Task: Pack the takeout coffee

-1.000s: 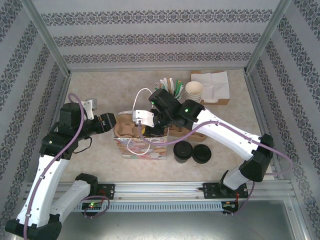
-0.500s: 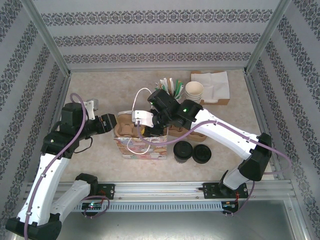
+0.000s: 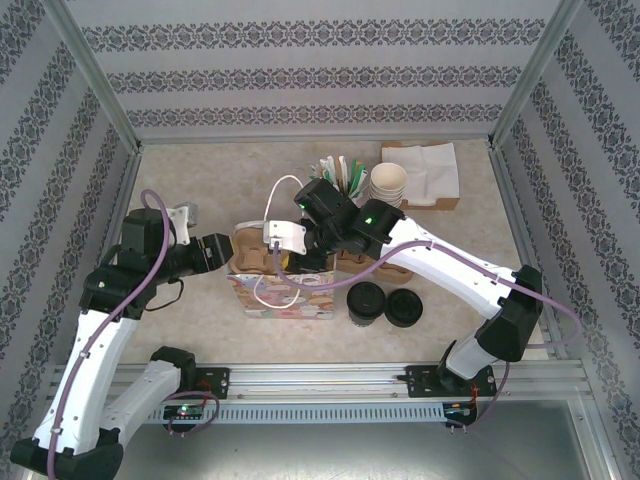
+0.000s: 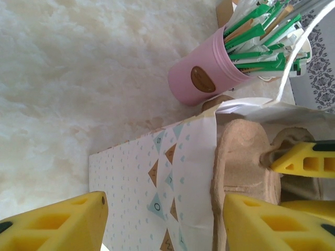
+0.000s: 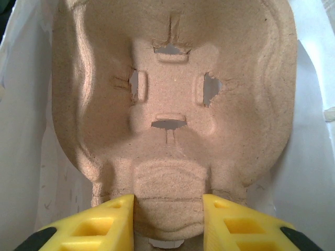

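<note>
Striped, patterned walls (image 3: 320,75) on a metal frame (image 3: 95,80) close in a pale, mottled counter (image 3: 230,180). The right arm (image 3: 450,265) stretches from its base across the middle, its forearm passing over some brown pulp pieces (image 3: 365,265) to reach the bag's mouth. The left arm (image 3: 100,330) comes in from the left side. Between them stands a paper bag (image 3: 290,295) printed with small triangles, one white cord handle (image 3: 283,187) looping up behind it. A pulp carrier (image 5: 172,78) sits in the bag's mouth and takes up most of the opening. The right end effector (image 5: 168,204) is closed on the carrier's near lobe, one yellow finger pressed to each side. The left end effector (image 4: 162,201) is spread wide at the bag's left end, with the printed wall and the carrier's rim lying between its fingers. At the back right, white napkins (image 3: 432,165) lie in a brown tray. A stack of cream cups (image 3: 388,182) stands just beside them. Left of the stack is a pink cup (image 4: 196,83) full of green-wrapped sticks. The coffee (image 3: 367,300), black lid up, stands on the counter just right of the bag, outside it and below the right forearm. A second black lid (image 3: 405,307) touches the coffee's right side; whether a cup is under it I cannot tell.
</note>
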`<action>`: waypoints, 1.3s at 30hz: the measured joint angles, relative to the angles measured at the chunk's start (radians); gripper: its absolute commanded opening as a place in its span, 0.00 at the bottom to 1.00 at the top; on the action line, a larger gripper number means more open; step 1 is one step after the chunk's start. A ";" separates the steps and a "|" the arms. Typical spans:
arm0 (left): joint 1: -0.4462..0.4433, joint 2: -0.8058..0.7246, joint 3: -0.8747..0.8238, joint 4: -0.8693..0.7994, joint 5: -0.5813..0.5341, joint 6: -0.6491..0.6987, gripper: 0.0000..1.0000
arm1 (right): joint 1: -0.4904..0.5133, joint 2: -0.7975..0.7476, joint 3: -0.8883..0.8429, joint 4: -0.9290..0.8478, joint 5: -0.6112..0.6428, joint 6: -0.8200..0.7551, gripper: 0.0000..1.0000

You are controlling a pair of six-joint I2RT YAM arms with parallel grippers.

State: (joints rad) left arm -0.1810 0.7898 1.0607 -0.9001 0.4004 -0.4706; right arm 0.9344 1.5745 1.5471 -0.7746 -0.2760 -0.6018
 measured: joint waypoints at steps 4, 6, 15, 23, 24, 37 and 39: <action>0.000 -0.010 0.011 -0.032 0.001 0.004 0.60 | 0.000 0.000 0.000 0.000 0.000 0.000 0.34; 0.000 -0.014 0.011 -0.041 0.005 0.007 0.60 | 0.000 0.000 0.000 0.000 0.000 0.000 0.34; 0.000 -0.015 0.010 -0.063 0.006 0.017 0.57 | 0.000 0.000 0.000 0.000 0.000 0.000 0.34; 0.000 -0.005 0.009 -0.079 -0.036 0.022 0.55 | 0.000 0.000 0.000 0.000 0.000 0.000 0.34; 0.000 -0.005 0.009 -0.080 -0.042 0.021 0.54 | 0.000 0.000 0.000 0.000 0.000 0.000 0.34; 0.000 -0.043 -0.006 -0.061 -0.068 -0.021 0.53 | 0.006 -0.001 -0.006 0.000 0.007 0.000 0.34; 0.000 -0.044 -0.006 -0.054 -0.060 -0.028 0.53 | 0.006 -0.001 -0.005 0.000 0.007 0.000 0.34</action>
State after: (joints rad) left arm -0.1814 0.7456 1.0546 -0.9543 0.3401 -0.4988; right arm 0.9409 1.5738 1.5417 -0.7750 -0.2691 -0.6018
